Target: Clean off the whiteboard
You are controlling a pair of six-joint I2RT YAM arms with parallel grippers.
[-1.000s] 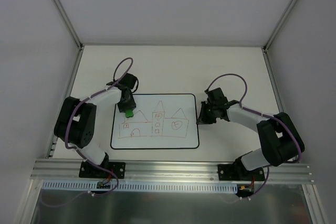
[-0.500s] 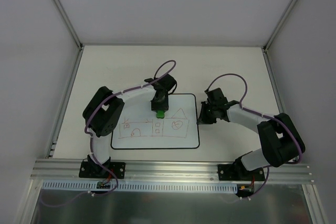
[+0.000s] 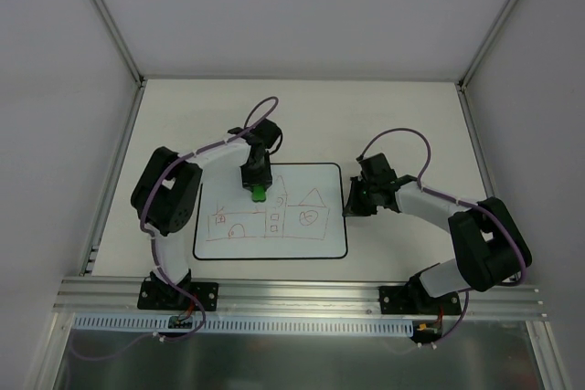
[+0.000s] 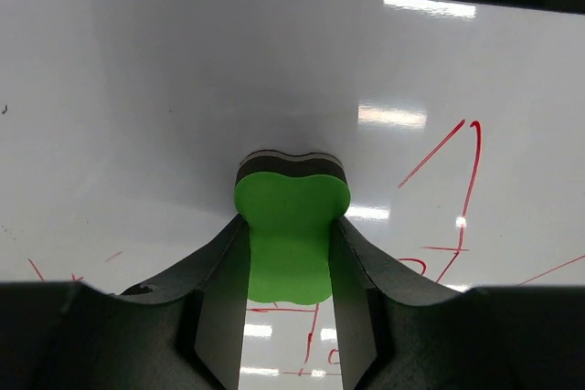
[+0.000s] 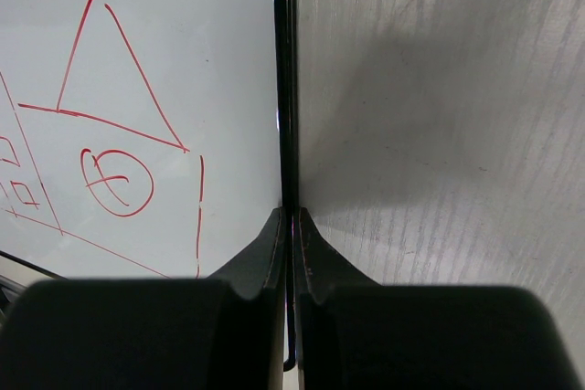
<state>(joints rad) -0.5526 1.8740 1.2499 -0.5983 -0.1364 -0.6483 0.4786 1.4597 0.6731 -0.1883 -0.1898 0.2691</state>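
The whiteboard [image 3: 274, 248] lies flat on the table [image 3: 411, 125] between the two arms, just beyond the metal rail [image 3: 302, 294] where their bases are bolted, with its long side running left to right. Its near strip is bare. Above that runs a red drawing [image 3: 311, 216] of houses, with a round mark under a pointed roof at the right and a door arch and small windows further left. At the board's right edge the right claw [image 5: 292, 216] is clenched with nothing between its fingers, its tips down at the black border. Farther back, near the board's far edge and left of the middle, the left claw [image 3: 258, 187] grasps a green eraser [image 4: 291, 216] by its sides, the eraser's dark underside against the white surface.
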